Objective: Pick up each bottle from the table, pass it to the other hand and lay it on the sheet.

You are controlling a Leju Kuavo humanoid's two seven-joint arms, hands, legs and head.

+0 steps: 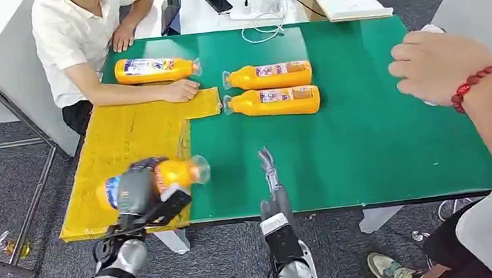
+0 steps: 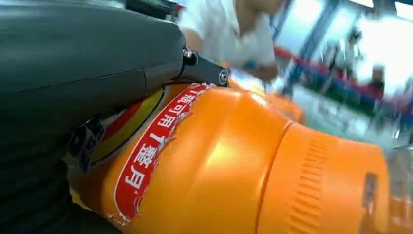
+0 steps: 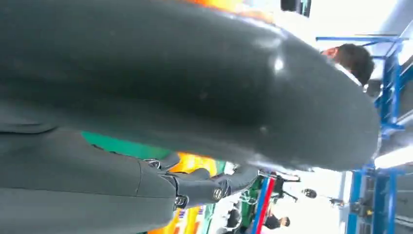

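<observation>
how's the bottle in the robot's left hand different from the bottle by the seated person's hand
The held bottle is gripped by the left hand over the yellow sheet; the far bottle lies free on the green table. The held one's cap end is near the sheet's edge; the far one lies beyond the sheet. Both are orange, on their sides, caps pointing right.

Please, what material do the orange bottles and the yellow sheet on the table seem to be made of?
The orange bottle held by the left hand looks like glossy plastic: smooth, with a bright highlight and a ribbed band near its neck; its label looks like a thin printed film. The yellow sheet looks matte and flat, perhaps paper or thin board; the view cannot settle which.
</observation>
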